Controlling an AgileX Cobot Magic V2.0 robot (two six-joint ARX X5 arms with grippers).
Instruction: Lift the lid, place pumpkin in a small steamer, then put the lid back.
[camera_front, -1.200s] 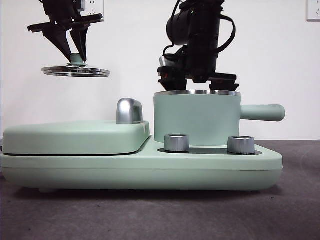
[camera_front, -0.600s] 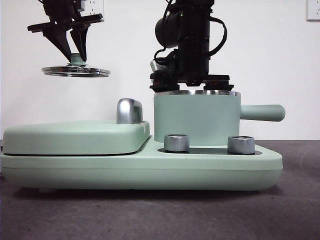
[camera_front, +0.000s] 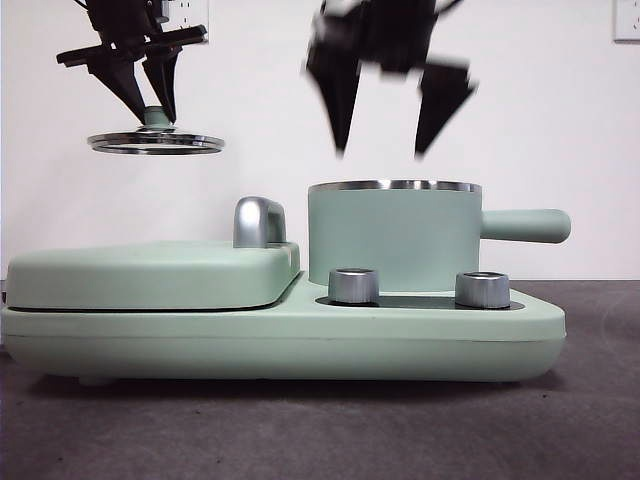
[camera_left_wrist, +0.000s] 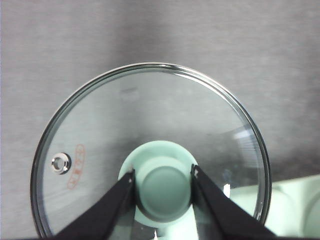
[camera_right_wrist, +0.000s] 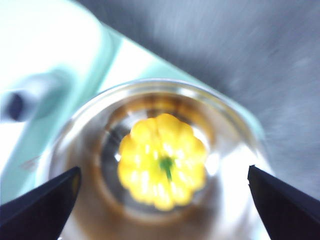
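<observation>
Left claw (camera_front: 150, 100): high above the flat cover at the left side of the front view; jaws clamped on the lid's mint-green knob (camera_left_wrist: 163, 186), one jaw on each side of it.
Lid (camera_front: 155, 143): held level in the air, clear of every other item and well apart from the small steamer; glass pane with chrome rim and a small vent hole near the edge.
Right claw (camera_front: 385, 120): directly above the small steamer, blurred in both views; jaws spread wide apart and gripping nothing, tips above the chrome rim and not touching it.
Pumpkin (camera_right_wrist: 162, 161): yellow, ribbed, green stem facing up; resting inside the small steamer at the centre of its bowl, free of both jaws. Hidden by the pot wall in the front view.
Small steamer (camera_front: 395, 240): upright and uncovered on the right half of the appliance base (camera_front: 280, 345), straight side handle (camera_front: 525, 225) pointing right.
Flat cover (camera_front: 150, 272): lying on the left half of the base, chrome handle (camera_front: 258, 221) standing at its right end, beside the steamer.
Dials (camera_front: 353, 285): two chrome knobs on the base in front of the steamer.
Desk (camera_front: 300, 430): dark grey surface carrying the base.
</observation>
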